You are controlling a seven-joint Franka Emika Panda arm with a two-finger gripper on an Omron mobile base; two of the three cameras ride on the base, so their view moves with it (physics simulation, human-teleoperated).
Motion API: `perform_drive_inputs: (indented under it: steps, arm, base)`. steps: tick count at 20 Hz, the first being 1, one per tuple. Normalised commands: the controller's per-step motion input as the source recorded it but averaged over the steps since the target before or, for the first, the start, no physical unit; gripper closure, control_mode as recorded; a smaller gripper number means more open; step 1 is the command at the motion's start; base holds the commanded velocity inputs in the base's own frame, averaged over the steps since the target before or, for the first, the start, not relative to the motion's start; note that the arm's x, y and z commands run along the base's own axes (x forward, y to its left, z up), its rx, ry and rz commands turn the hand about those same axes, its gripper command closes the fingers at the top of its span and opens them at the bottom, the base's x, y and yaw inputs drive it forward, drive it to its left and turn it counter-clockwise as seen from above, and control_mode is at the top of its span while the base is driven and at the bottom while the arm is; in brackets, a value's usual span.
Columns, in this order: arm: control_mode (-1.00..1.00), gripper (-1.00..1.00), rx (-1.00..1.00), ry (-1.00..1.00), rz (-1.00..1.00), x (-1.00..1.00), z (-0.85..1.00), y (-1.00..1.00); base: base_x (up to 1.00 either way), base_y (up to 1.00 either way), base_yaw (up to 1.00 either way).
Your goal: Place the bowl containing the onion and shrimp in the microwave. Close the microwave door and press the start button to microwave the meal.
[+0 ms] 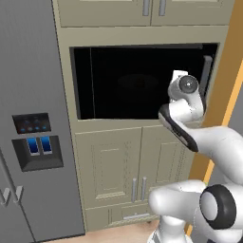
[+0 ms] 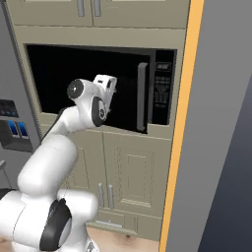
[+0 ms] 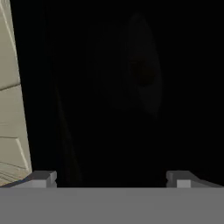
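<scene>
In the left base view, the white arm (image 1: 209, 142) is being seen closest, rising from the lower right. Its hand is being held up in front of the microwave (image 1: 142, 80), which is sitting in the beige cabinets (image 1: 128, 166). The tall grey fridge (image 1: 33, 118) is being shown on the left.

In the right base view, the hand is being pointed at the microwave door (image 2: 98, 83). The grey bar handle (image 2: 142, 96) and the keypad strip (image 2: 162, 93) are being seen to the right of it.

In the hand view, the gripper (image 3: 112, 178) is being held wide apart with nothing between its fingertips (image 3: 43, 178). The dark glossy door is being faced, with a beige cabinet edge (image 3: 11, 109) at the left
</scene>
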Motion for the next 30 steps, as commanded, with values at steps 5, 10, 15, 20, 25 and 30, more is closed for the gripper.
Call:
perform_drive_inputs:
  steps: [5, 10, 15, 20, 25, 30]
  arm:
    - [-1.00, -1.00, 0.10, -0.09, 0.35, 0.77, -0.01, -0.21]
    - [-1.00, -1.00, 0.02, -0.02, 0.23, 0.79, 0.00, -0.02]
    - [-1.00, -1.00, 0.00, 0.00, 0.16, 0.77, 0.00, 0.00]
    - [-1.00, -1.00, -0.08, 0.03, 0.08, -0.36, 0.09, -0.08]
    - [-1.00, -1.00, -0.16, 0.16, 0.01, -0.86, 0.60, -0.25]
    - [-1.00, -1.00, -0.19, 0.25, 0.00, -0.84, 0.62, -0.19]
  base:
    - [0.00, 0.00, 0.00]
    - [0.00, 0.00, 0.00]
    - [0.00, 0.00, 0.00]
    - [0.00, 0.00, 0.00]
    - [0.00, 0.00, 0.00]
    - [0.00, 0.00, 0.00]
